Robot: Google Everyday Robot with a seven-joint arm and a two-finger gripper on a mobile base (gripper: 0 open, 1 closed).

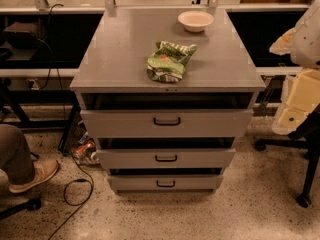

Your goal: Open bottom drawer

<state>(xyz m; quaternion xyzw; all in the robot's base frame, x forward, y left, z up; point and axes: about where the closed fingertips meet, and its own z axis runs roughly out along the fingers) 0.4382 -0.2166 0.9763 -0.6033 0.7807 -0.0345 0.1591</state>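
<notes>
Speckled stone-like floor (165,216), pale with dark flecks, runs under everything. The bottom drawer (132,183) sits lowest in the front of a grey metal desk (120,49), just above the floor. Its flat, matte front looks the smallest of the three and carries a small black loop handle (165,184) at its middle. A dark slot shows along its upper edge, below the middle drawer (127,158).

Above that is the top drawer (117,122), the widest and tallest front. Both have the same plain grey face, black loop handle and a shadowed gap above.

On the smooth, square desk top lies a crumpled green and white bag (169,60) near the front edge. A shallow round cream bowl (195,20) stands well behind it, towards the back right.

The tool (296,101) is at the right edge of the view, a cream, blocky shape beside the desk and well apart from the drawers. I cannot tell whether it is open or closed.

Below it stands a black chair base (306,181) on casters. At the left are a tan shoe (36,175) and a trouser leg (12,151), and a black cable (75,186) loops over the floor. Behind the desk runs a pale metal rail (60,9).
</notes>
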